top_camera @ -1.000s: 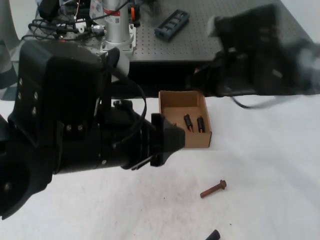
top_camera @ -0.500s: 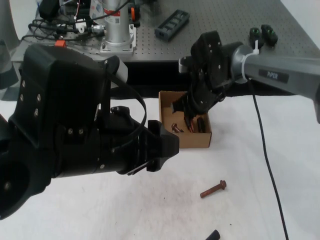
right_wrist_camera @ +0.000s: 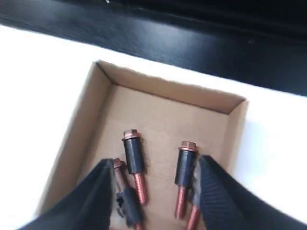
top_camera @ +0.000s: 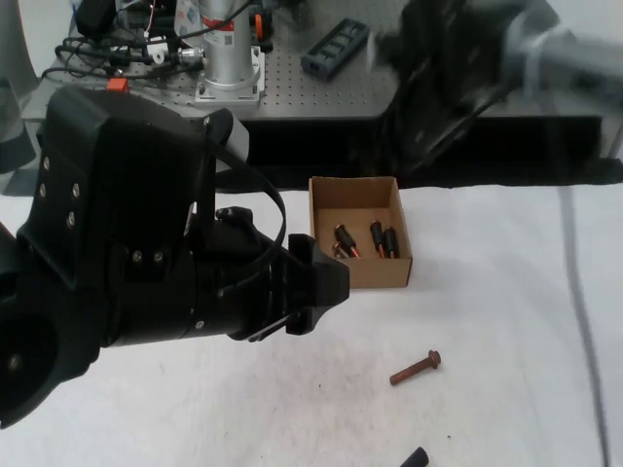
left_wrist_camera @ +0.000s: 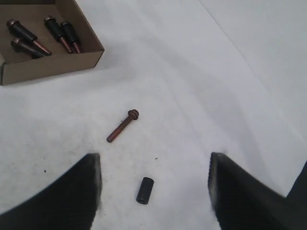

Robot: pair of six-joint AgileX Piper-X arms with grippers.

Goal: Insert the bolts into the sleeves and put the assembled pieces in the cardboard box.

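Observation:
The cardboard box (top_camera: 375, 272) stands mid-bench with several assembled bolt-and-sleeve pieces (top_camera: 375, 235) lying inside. A loose copper bolt (top_camera: 416, 368) lies on the white cloth nearer the front, and a black sleeve (top_camera: 415, 456) lies at the front edge. My left gripper (left_wrist_camera: 153, 191) hangs open above that sleeve (left_wrist_camera: 144, 190), with the bolt (left_wrist_camera: 123, 126) just beyond it and the box (left_wrist_camera: 53, 64) farther off. My right gripper (right_wrist_camera: 156, 191) is open and empty above the box (right_wrist_camera: 168, 91), over its assembled pieces (right_wrist_camera: 133, 153).
The bulky left arm (top_camera: 146, 243) covers the left of the bench. The right arm (top_camera: 458, 78) is raised at the back right. A perforated metal table (top_camera: 409, 58) with cables and a black block lies behind the cloth.
The right arm dipped into the box, let go of an assembled piece there, and has risen back up. The left arm has hardly moved.

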